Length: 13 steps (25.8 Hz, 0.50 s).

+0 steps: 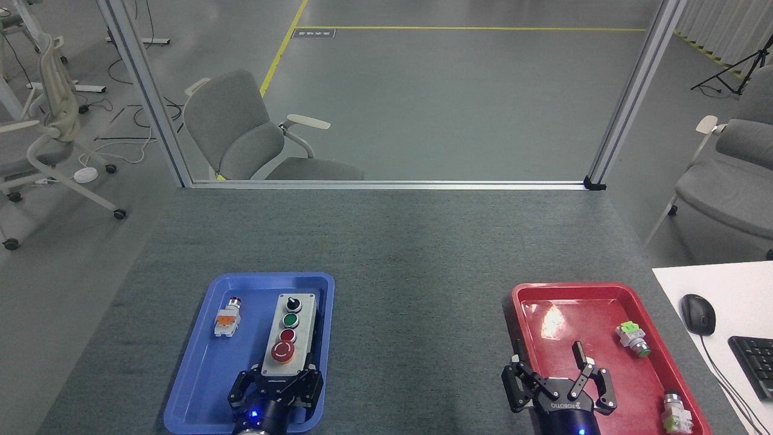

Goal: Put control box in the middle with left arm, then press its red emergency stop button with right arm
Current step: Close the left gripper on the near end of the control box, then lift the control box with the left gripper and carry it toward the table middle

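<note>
The grey felt-topped table [386, 241] carries two trays along its near edge — a blue tray [199, 362] toward the near left corner and a red tray [543, 302] toward the near right corner — with the middle of the table bare between them.

The control box [290, 335] lies in the blue tray, along its right wall and toward its far rim, long axis running away from the robot, the big red mushroom button [282, 351] at the near end. So the first step is in hand: the box is not yet in the middle.

The left gripper [275, 386] sits at the near end of the box, its fingers narrowed against the box's two sides — it looks to be gripping it, though whether the box is clear of the tray floor cannot be told. The right gripper [558, 386] hangs over the near part of the red tray, fingers spread wide, holding nothing.

A small push-button part with an orange block [227, 318] lies near the blue tray's left wall, well apart from the box.

Next, I judge, the left arm must lift the box over the tray's right rim and set it down flat on the bare middle, button face up.
</note>
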Available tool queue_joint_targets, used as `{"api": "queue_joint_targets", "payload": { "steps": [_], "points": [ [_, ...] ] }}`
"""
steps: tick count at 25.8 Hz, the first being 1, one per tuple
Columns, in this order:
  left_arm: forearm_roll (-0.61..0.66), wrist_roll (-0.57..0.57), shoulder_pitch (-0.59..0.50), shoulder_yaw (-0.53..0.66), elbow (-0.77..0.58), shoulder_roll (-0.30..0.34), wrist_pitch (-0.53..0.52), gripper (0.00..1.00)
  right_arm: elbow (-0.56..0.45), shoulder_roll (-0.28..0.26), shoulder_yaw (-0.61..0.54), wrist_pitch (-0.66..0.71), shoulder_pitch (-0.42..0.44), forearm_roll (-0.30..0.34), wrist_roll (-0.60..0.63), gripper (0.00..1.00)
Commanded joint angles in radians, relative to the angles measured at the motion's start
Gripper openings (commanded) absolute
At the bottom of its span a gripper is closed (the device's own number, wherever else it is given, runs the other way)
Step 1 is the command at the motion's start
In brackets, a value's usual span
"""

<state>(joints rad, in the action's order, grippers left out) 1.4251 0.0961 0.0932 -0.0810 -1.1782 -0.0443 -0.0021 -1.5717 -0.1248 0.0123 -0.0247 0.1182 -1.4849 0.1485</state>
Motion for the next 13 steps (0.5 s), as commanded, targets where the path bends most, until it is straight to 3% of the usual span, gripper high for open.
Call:
{"api": "queue_joint_targets", "payload": {
  "steps": [1,4,7,13],
  "points": [
    [-0.002,-0.006,0.007,0.0,0.002,0.009,-0.007,0.59,-0.001,-0.001,0.0,0.0,0.0,0.0,-0.001,0.98],
    [-0.003,-0.007,0.008,0.001,0.006,0.011,-0.039,0.36,0.001,-0.001,0.0,0.0,0.0,0.0,-0.001,0.98],
    [-0.003,-0.006,0.01,0.004,-0.001,0.011,-0.061,0.04,-0.001,-0.003,0.0,0.0,0.0,0.0,-0.001,0.98],
    [-0.041,-0.001,0.022,0.012,-0.014,0.018,-0.102,0.0,0.001,-0.003,0.0,0.0,0.001,0.0,-0.001,0.98]
  ]
}}
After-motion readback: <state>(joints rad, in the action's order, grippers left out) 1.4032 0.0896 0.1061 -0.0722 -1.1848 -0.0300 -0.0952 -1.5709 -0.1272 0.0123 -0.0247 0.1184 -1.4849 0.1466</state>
